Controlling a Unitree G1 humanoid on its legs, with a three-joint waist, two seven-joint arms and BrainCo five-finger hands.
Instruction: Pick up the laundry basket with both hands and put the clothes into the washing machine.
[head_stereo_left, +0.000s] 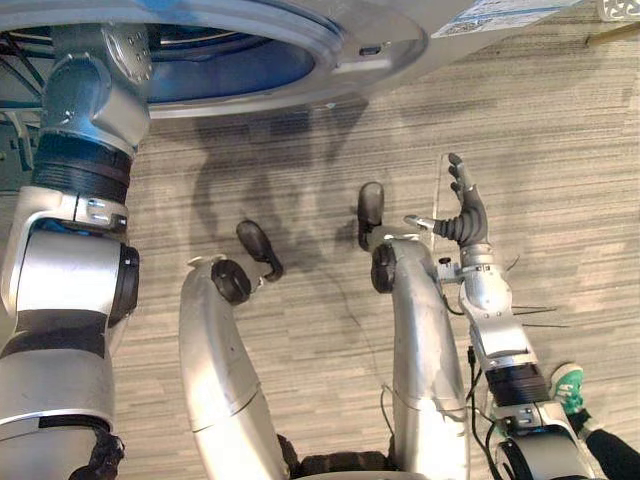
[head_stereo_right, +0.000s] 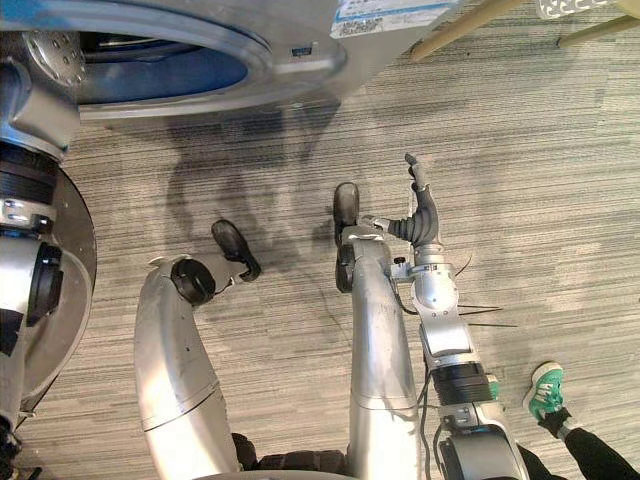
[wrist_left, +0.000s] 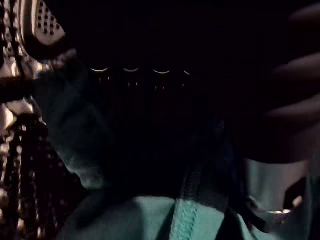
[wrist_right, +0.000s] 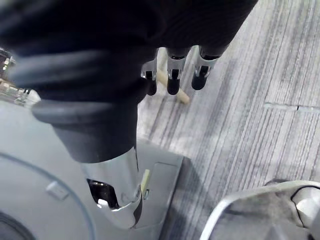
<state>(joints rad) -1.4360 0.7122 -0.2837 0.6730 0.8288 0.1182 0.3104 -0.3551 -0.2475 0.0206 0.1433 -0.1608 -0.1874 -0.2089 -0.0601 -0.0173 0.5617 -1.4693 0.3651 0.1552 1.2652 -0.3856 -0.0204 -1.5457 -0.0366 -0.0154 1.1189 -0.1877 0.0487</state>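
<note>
The task looks nearly done: the left arm (head_stereo_left: 85, 110) reaches into the washing machine (head_stereo_left: 385, 50) through its open port, and past the left hand (wrist_left: 300, 120) a teal garment (wrist_left: 150, 215) (zip showing) lies in the dark perforated drum (wrist_left: 45, 20). Whether that hand grips the cloth I cannot tell. The right hand (head_stereo_left: 465, 215) hangs above the floor (head_stereo_left: 580, 200), loosely straight and empty. Probably only withdrawing the arm is left.

Overhead light falls bright and even in my head views: the striped floor (head_stereo_left: 560, 150) reads pale, and a soft sheen runs along the grey rim of the washing machine (head_stereo_left: 300, 40). My left wrist view is nearly black; faint light catches only teal cloth (wrist_left: 150, 215) and a perforated wall (wrist_left: 47, 22). My right hand (wrist_right: 115, 45) looks dark against the bright floor.
</note>
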